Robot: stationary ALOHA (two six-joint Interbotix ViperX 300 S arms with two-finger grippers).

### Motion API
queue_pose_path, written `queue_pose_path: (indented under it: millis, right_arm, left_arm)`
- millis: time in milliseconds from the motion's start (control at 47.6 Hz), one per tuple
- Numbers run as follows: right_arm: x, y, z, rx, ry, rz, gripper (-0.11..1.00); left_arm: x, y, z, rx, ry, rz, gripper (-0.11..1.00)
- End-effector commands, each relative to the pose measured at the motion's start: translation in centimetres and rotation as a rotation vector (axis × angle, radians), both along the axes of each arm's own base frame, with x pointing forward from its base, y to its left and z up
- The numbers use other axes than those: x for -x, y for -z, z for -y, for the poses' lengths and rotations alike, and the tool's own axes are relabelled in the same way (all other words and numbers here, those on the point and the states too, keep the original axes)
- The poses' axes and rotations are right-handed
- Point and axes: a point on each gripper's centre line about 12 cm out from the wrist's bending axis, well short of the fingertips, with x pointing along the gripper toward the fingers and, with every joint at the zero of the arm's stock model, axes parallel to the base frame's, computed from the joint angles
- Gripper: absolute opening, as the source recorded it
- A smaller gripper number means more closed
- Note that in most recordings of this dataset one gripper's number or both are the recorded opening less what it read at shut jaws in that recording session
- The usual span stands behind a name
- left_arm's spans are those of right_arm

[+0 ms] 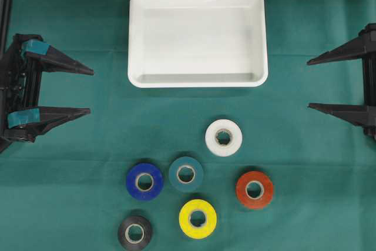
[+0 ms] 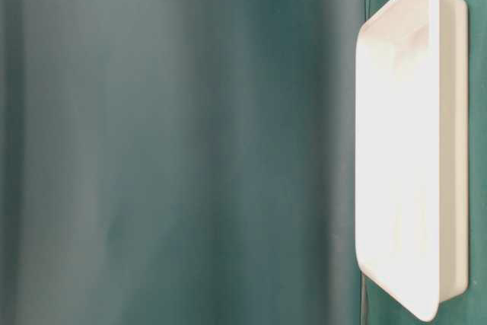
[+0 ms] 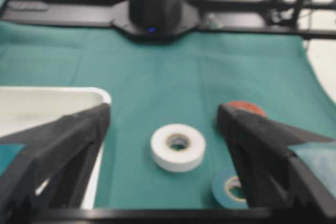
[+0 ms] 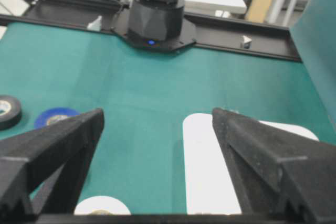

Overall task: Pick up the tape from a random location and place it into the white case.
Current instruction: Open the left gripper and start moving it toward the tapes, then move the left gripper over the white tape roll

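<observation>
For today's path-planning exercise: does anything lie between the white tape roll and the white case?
Nothing visible does. The white tape lies on bare green cloth just below the white case, with only open cloth between them. The other five rolls lie farther from the case. Both grippers wait open at the sides.

Even overhead light; white case (image 2: 396,157) glares (table-level view), wrist views soft.

Overhead looks straight down; wrist views face opposite bases, sharing white case (image 1: 198,38).
</observation>
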Motion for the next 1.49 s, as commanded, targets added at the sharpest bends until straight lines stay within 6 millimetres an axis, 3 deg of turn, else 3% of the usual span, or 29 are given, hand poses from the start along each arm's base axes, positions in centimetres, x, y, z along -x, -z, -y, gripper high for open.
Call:
queue_pose_path:
  millis: [0,294,546,925,1198,1471]
  right_arm:
    - [-0.2,-1.1,0.0,-0.001,0.002,0.021,0.89]
    - [-0.2,-0.8,0.0,-0.002,0.002,-0.003,0.9]
    - [-0.2,-0.8,0.0,-0.002,0.002,-0.003,0.9]
    - [-0.3,-0.9,0.0,-0.002,0.002,-0.003,0.9]
    - [-0.4,-0.8,0.0,-0.002,0.002,-0.006,0.9]
    - [-0.6,-0.5,0.0,-0.002,0.002,-0.02,0.9]
  left_arm:
    - [-0.3,-1.0,0.1,0.002,0.005,0.024,0.99]
    - [-0.2,-1.3,0.1,0.003,0.007,0.032,0.99]
    - [-0.3,-1.2,1.8,0.003,0.083,0.026,0.99]
    - [-0.6,-1.1,1.9,0.003,0.084,0.004,0.99]
    - [-3.1,-1.0,2.2,0.002,0.084,-0.017,0.99]
    - [-7.4,-1.2,2.7,-0.001,0.084,-0.04,0.99]
